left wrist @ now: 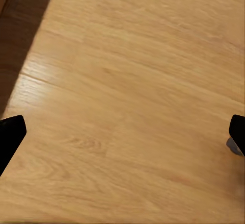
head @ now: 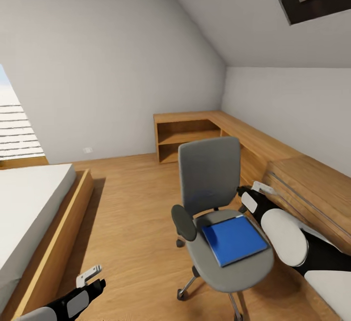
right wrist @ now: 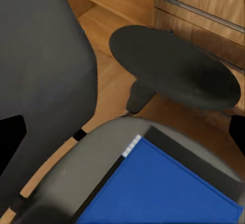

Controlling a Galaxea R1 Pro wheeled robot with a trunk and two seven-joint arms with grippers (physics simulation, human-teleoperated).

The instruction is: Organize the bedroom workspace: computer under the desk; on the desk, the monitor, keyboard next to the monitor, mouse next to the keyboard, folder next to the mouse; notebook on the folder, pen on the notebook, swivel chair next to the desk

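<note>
Your right gripper (right wrist: pixel 122 132) hangs open above the swivel chair (head: pixel 214 214), whose seat carries the folder (head: pixel 235 239); your left gripper (left wrist: pixel 122 137) is open over floor (left wrist: pixel 127 81).

no readable text, labels, brands or numbers anywhere in these views.

Open floor (head: pixel 131 214) lay wide between the bed (head: pixel 44 233) and the swivel chair (head: pixel 214 204). Over the seat, the tall back and armrest (head: pixel 184 222) hemmed the folder (head: pixel 234 239) (cabinets (head: pixel 312 189) crowded close behind).
</note>
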